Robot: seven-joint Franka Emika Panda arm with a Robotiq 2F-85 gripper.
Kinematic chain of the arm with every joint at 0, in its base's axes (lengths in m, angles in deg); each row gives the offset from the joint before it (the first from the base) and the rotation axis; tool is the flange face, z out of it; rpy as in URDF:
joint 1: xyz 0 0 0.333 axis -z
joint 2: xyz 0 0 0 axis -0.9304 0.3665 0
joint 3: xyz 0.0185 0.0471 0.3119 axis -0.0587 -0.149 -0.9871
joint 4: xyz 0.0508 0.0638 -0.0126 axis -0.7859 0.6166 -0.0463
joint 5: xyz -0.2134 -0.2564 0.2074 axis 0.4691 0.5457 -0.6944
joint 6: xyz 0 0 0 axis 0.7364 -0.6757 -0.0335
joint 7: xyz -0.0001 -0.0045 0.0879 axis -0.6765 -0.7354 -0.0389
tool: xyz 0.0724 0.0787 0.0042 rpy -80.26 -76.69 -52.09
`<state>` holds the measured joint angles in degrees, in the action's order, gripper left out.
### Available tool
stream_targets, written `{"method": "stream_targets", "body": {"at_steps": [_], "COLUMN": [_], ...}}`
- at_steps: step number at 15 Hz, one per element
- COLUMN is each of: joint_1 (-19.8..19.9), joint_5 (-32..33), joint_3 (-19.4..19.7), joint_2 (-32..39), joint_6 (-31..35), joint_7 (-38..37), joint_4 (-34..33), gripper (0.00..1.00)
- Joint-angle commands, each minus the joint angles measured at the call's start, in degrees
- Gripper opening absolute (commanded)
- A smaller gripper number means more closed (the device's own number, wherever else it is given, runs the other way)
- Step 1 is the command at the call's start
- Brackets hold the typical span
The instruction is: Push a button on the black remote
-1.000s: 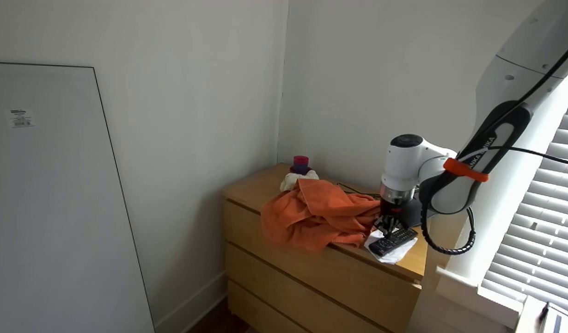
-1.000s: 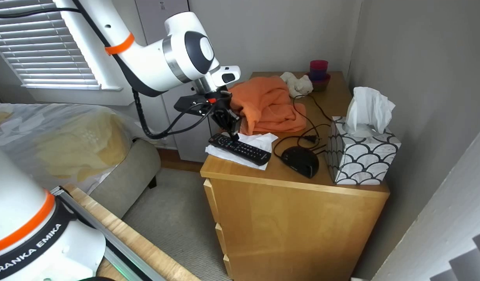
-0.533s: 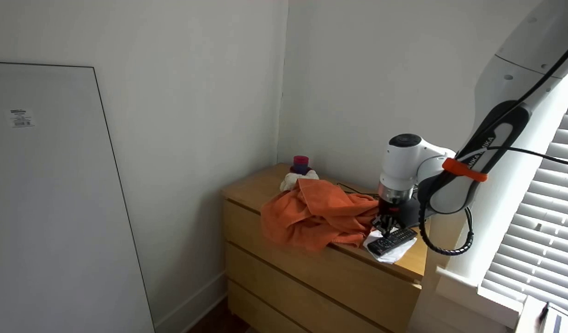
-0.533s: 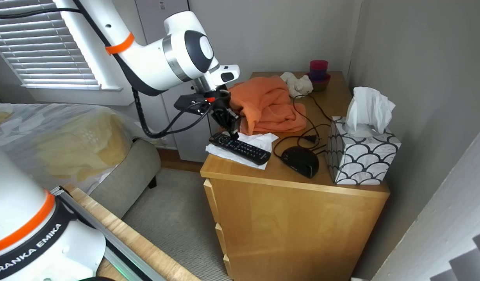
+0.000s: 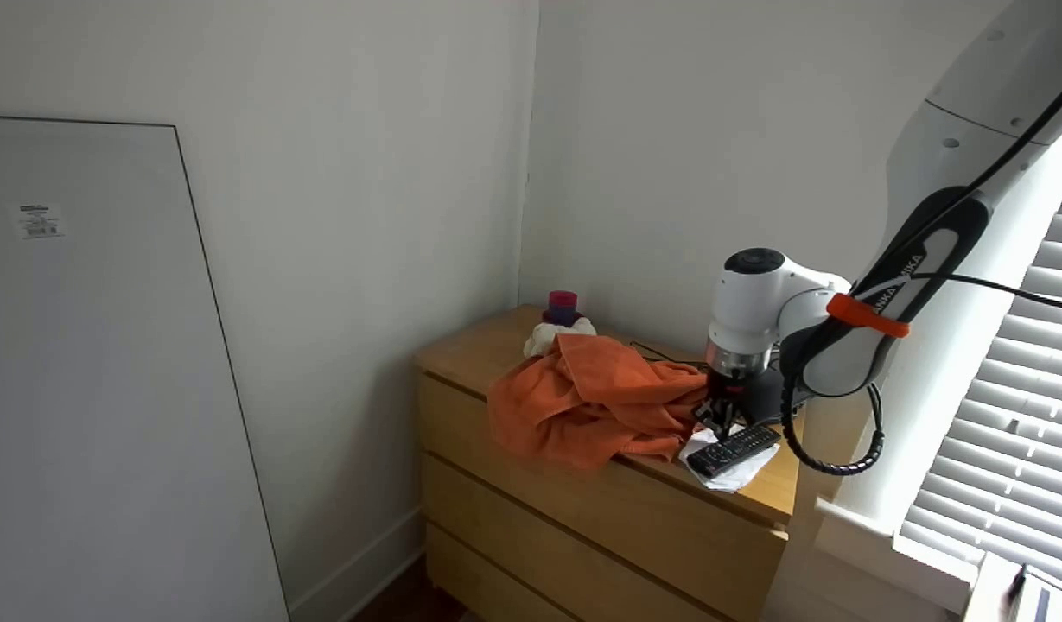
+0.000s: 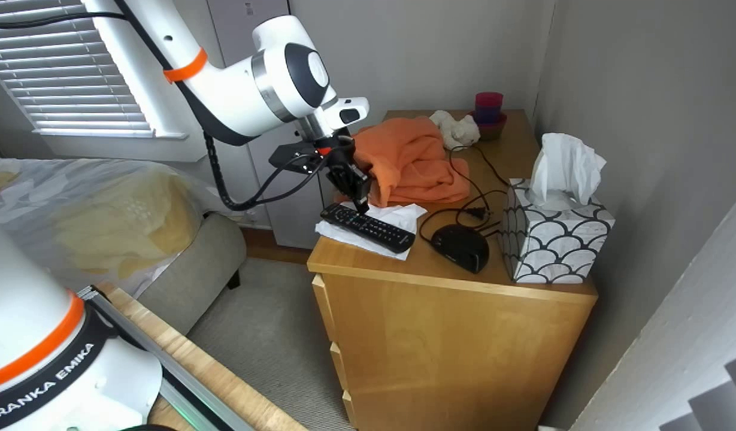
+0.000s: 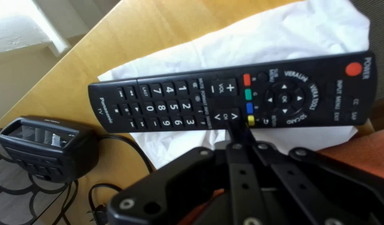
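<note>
Nearby lies orange cloth (image 6: 412, 163); black device (image 7: 51, 149) flanks remote (image 7: 231, 93).

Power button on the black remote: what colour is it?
The power button is orange-red; it shows best in the wrist view, near one end of the black remote.

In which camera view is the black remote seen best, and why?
The wrist view: there the black remote is large and much of its lettering is readable. Both exterior views show it small, lying on a white sheet, its lettering too tiny to read.
</note>
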<state>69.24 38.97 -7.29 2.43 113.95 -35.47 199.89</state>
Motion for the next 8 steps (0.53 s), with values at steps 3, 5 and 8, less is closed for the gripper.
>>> {"method": "stream_targets", "body": {"at_steps": [3,5,8], "joint_1": [-1.2,-1.2,-1.4], "joint_5": [1.6,1.5,1.2], "joint_3": [0.4,0.3,0.3], "joint_2": [0.3,0.2,0.3], "joint_6": [-2.1,-1.7,-1.6], "joint_7": [-2.7,-3.2,-3.7], "joint_4": [-0.2,-0.2,-0.2], "gripper": [0.0,0.0,0.0]}}
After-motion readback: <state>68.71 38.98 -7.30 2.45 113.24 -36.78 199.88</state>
